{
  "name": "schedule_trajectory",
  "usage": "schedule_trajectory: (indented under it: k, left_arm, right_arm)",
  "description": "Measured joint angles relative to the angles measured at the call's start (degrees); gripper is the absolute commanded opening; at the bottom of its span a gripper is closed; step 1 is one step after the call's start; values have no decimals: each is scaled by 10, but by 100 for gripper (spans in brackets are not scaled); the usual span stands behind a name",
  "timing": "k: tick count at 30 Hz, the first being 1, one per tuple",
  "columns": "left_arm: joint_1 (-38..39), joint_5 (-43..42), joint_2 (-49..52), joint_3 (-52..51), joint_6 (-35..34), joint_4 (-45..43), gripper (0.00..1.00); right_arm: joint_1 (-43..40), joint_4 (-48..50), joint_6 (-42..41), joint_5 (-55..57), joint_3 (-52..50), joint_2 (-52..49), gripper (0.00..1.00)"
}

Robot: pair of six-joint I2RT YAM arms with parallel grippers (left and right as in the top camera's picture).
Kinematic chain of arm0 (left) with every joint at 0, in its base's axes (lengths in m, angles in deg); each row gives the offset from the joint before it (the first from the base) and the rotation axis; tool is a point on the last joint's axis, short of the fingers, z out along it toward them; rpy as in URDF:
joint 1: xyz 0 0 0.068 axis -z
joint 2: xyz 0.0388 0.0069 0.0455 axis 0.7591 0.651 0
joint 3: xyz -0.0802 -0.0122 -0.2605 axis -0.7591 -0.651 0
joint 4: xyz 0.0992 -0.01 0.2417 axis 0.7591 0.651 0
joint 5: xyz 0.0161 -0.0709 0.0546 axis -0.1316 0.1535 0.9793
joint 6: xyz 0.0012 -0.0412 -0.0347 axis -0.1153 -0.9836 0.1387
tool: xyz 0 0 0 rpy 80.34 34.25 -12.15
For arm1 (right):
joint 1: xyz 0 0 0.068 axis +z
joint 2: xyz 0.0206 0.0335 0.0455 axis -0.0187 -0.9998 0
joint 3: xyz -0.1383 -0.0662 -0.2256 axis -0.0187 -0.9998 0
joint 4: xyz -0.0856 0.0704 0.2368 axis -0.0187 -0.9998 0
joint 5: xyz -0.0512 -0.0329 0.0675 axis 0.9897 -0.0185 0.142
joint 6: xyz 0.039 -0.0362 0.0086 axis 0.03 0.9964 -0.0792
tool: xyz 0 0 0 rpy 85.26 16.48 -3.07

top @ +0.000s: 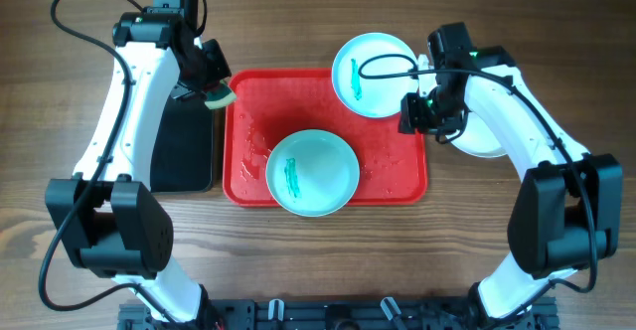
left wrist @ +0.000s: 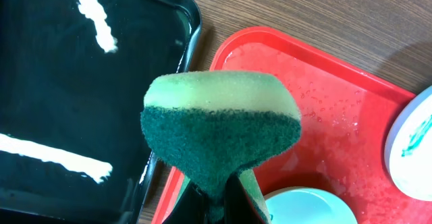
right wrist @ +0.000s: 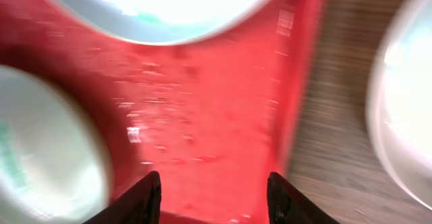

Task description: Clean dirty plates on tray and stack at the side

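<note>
Overhead: a smeared plate (top: 313, 171) sits in the tray (top: 393, 176). Left wrist: left jaws pinch the sponge (left wrist: 223, 129), best pressed flat along the smear (top: 292, 175). Right wrist: right jaws gape empty, free to steady the plate.

No legible text, label, brand or number anywhere.

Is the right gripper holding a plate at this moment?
No, the right gripper is open in its wrist view, with only the wet red tray showing between its fingers.
</note>
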Motion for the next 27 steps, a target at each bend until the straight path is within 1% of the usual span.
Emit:
schedule_trajectory:
  k: [3,7,9,11,13,16,17,20,22,27]
  left_arm:
    - [0,0,0,0,0,0,4]
    - [0,0,0,0,0,0,4]
    - [0,0,0,0,0,0,4]
    - [0,0,0,0,0,0,4]
    - [0,0,0,0,0,0,4]
    - [0,0,0,0,0,0,4]
    - [0,0,0,0,0,0,4]
    - [0,0,0,0,0,0,4]
    - [0,0,0,0,0,0,4]
    - [0,0,0,0,0,0,4]
  right_arm:
    - [16,10,10,-39,-2,0,50]
    - [63,34,13,-62,-21,-1,49]
    - [88,38,12,-68,-27,-5,46]
    - [103,46,10,-70,-27,-12,45]
    - [111,47,10,-70,-27,-22,41]
    - [118,48,9,-70,-28,-48,38]
    - [121,48,8,-70,-28,-59,35]
    - [126,48,8,-70,-28,-83,32]
    - [131,51,8,-70,-31,-87,28]
    - [153,74,-8,-75,-31,-87,7]
